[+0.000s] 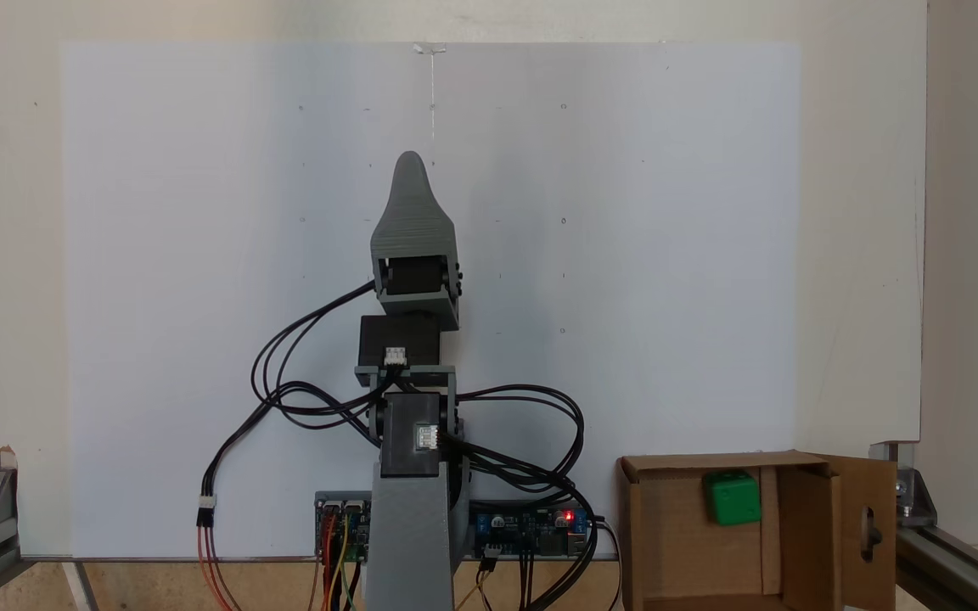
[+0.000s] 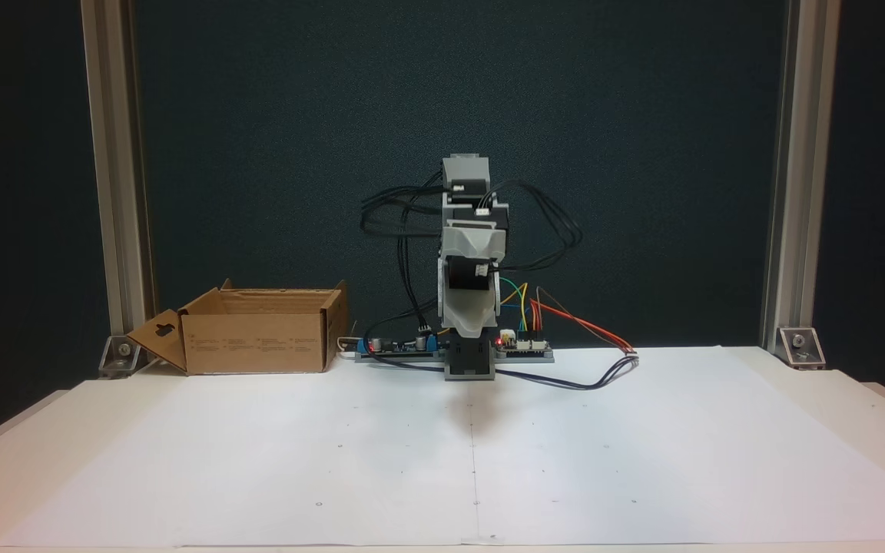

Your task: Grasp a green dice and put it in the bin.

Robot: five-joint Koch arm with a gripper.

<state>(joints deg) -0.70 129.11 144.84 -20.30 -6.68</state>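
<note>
- While the arm stands folded in the middle of both fixed views, the gripper (image 1: 411, 170) points to the top of the frame, and in the other fixed view it (image 2: 470, 326) points down at the worktop (image 2: 642, 430).
- From both sides I see just one grey pointed shape, so I cannot tell if the jaws are apart or closed. Nothing green is in it.
- Black wires loop around the arm, and a small red light glows on the boards at its foot.
- Far from the gripper, in the lower right of a fixed view, sits the bin (image 1: 667, 535). It is a brown cardboard box with its flaps open.
- Down inside the bin lies the green dice (image 1: 733, 497), near the back wall. I think the job is done.
- That dice looks light and hard. It should not bend or break. Its skin looks a bit rough, so it should not slip much.
- To pick it up, I would pinch two flat sides that face away from each other.
- Because it is a cube, it has no long side. It sits a little turned, with one flat face up.
</note>
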